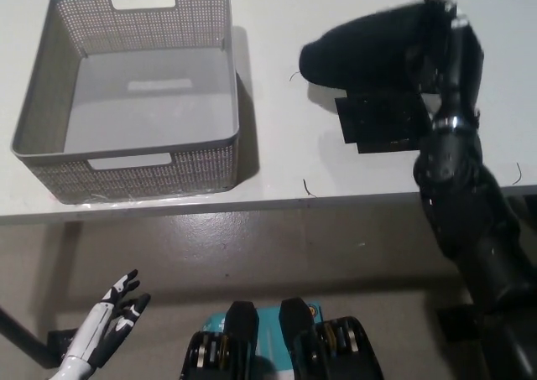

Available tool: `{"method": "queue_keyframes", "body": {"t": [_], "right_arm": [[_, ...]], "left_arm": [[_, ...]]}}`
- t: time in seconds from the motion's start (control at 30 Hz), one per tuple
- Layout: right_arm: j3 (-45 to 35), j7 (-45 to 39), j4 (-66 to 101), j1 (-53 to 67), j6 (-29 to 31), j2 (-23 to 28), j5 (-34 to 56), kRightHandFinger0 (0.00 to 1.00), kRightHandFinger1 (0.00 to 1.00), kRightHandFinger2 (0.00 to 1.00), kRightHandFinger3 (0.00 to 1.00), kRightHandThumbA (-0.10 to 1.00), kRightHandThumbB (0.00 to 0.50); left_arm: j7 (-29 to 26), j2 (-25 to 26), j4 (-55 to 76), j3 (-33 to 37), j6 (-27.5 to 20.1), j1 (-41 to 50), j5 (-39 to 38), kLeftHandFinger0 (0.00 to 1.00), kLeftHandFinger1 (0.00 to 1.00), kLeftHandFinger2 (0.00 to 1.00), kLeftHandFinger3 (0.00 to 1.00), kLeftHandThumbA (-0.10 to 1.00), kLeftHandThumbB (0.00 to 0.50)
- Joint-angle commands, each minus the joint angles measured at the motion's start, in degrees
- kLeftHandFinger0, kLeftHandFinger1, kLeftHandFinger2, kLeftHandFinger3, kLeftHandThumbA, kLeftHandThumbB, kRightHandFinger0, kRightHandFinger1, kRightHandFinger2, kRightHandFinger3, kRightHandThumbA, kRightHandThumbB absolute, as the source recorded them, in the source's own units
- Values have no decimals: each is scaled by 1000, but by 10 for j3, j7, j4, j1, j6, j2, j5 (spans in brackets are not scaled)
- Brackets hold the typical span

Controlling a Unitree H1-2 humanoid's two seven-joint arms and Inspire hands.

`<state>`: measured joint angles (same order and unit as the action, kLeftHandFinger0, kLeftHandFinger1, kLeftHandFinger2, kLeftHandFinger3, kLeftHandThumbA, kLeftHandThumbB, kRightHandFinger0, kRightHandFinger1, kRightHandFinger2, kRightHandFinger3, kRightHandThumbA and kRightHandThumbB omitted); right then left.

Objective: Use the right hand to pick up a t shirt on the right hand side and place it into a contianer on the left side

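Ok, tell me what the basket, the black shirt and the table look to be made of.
Basket: looks like moulded grey plastic, matte, with perforated walls, a solid floor and cut-out handles.
Black t-shirt: soft matte fabric, bunched and drooping from the right robot hand; the fibre cannot be told.
Table: smooth, pale, matte top, perhaps laminate; its core is not visible.

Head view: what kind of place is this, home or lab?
Probably a lab or test bench, not a home: a bare white table, one empty grey perforated plastic basket, and a single black t-shirt held in the black right hand over the table.
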<state>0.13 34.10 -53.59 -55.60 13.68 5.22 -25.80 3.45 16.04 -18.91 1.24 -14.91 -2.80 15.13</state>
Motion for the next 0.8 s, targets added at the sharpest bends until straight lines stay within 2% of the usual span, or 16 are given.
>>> {"method": "queue_keyframes", "body": {"t": [0.0,0.1,0.17,0.23,0.27,0.3,0.33,0.37,0.4,0.43,0.5,0.57,0.6,0.67,0.7,0.77], "right_arm": [[-10,9,43,-85,-17,-3,24,516,525,625,728,-100,130],[-4,7,48,-95,-18,-4,25,461,522,633,725,-100,133],[16,8,50,-107,-22,-6,2,319,449,593,735,-100,132],[19,5,53,-110,-22,-9,6,282,411,564,732,-100,129],[22,5,51,-112,-18,-12,6,225,354,524,733,-100,129],[23,-5,49,-120,-20,-19,15,229,349,515,756,-100,120],[27,-4,42,-129,-23,-26,13,329,439,598,757,-100,126],[32,4,32,-135,-13,-30,9,262,372,553,744,-100,163],[39,15,10,-150,3,-37,5,264,388,568,737,-100,166],[42,18,-2,-160,7,-45,7,342,457,616,730,-100,170],[46,20,-8,-168,2,-52,7,405,504,669,735,-100,149],[56,19,-15,-180,-1,-64,3,424,526,687,743,-100,138],[61,22,-23,-187,-3,-72,1,369,469,633,737,-100,153],[69,17,-51,-209,7,-95,6,88,186,418,725,-100,161],[71,16,-56,-214,8,-99,8,35,143,389,725,-100,166],[75,3,-73,-228,24,-115,16,317,409,618,746,-100,145]], "left_arm": [[3,12,16,1,2,0,-6,856,832,961,1000,968,429],[2,12,14,2,4,0,-2,861,829,953,1000,971,429],[1,11,15,3,7,0,1,864,836,947,1000,979,448],[2,10,16,4,7,2,1,866,845,957,1000,978,445],[1,10,17,5,8,4,3,869,858,963,1000,986,445],[0,9,17,6,8,4,5,870,853,954,1000,984,443],[-1,8,19,7,9,3,7,865,848,945,1000,982,443],[1,8,19,9,9,3,6,876,863,957,1000,981,429],[5,10,18,10,11,2,4,890,879,974,1000,983,441],[6,9,19,12,15,1,4,890,876,976,1000,994,463],[5,9,21,15,14,-1,7,854,872,966,1000,1000,471],[9,10,26,21,27,-2,12,863,920,985,1000,1000,494],[11,8,25,22,28,-3,8,859,922,982,1000,1000,499],[6,6,27,29,30,-4,20,835,889,952,1000,1000,499],[2,5,27,32,29,-5,25,831,884,950,1000,1000,499],[-5,0,25,36,25,-7,31,786,846,931,1000,1000,491]]}}
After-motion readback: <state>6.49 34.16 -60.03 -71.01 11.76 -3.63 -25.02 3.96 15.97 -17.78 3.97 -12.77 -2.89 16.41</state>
